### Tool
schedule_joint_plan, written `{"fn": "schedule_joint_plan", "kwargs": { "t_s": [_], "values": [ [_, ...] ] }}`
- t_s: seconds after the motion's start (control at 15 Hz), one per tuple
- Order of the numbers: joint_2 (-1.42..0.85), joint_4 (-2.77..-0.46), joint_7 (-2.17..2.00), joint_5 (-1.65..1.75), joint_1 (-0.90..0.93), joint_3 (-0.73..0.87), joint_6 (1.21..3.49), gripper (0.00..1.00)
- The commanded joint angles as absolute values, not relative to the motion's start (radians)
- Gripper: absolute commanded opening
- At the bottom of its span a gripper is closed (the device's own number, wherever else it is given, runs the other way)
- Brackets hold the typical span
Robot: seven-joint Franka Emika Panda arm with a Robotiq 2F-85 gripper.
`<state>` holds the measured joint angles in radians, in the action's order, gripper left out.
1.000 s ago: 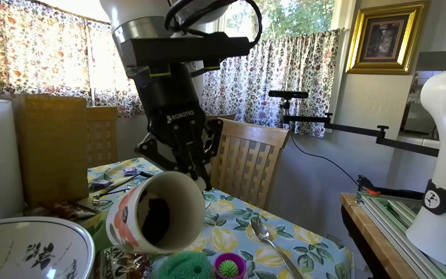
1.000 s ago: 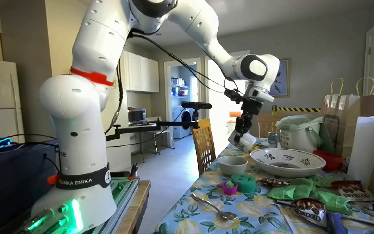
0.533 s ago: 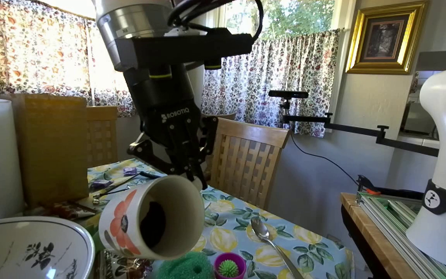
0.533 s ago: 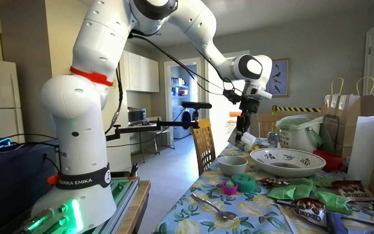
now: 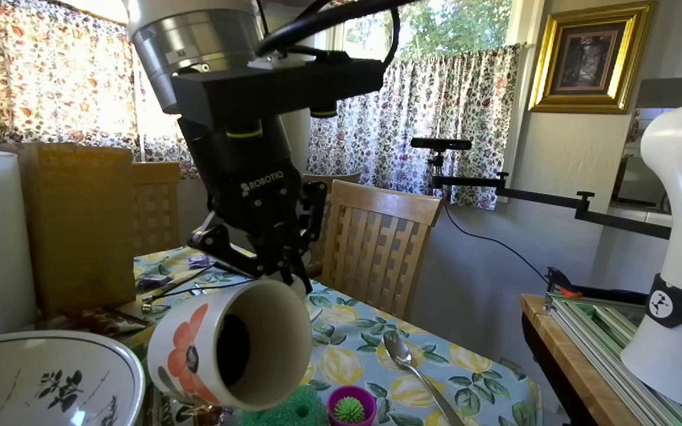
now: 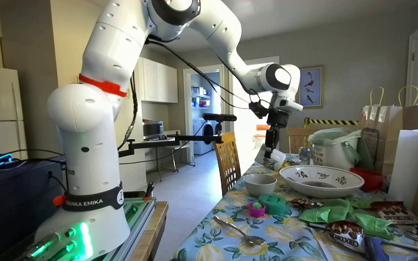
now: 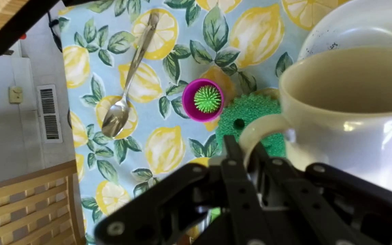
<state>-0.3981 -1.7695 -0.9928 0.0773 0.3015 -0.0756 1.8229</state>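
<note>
The gripper is pinching the mug by its handle, and the fingers are clamping right on it, ceramic sitting between them. The mug is hanging tipped on its side just left of bottom centre in an exterior view, and it's filling the right side of the wrist view.

What's changing: compared with 1 second ago, the mug is sitting lower in that exterior view and a bit further left, and more of its red flower is showing. The arm is shifting left at the wrist in both exterior views. Since the mug is turning along with the gripper, I'm thinking the grip is holding fine, no slipping. The dark patch inside is now looking like a neat oval; can't tell if it's liquid. I'm not seeing anything dripping off the lip.

Around it, wrist view: a pale bowl is peeking out at upper right with dark specks inside, a green spongy thing is showing behind the handle, and just left of that a magenta cup is holding a spiky green ball. A spoon is lying upper left.
</note>
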Motion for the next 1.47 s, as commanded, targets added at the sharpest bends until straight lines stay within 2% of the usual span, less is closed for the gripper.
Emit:
{"fn": "schedule_joint_plan", "kwargs": {
  "t_s": [0.0,0.2,0.27,1.4],
  "values": [
    [-0.401,-1.767,-0.994,0.079,0.296,-0.081,1.821,0.11],
    [-0.404,-1.767,-0.994,0.079,0.297,-0.081,1.821,0.11],
    [-0.404,-1.767,-0.994,0.079,0.297,-0.081,1.821,0.03],
    [-0.534,-1.561,-0.942,0.280,0.386,-0.083,1.816,0.03]
  ]
}}
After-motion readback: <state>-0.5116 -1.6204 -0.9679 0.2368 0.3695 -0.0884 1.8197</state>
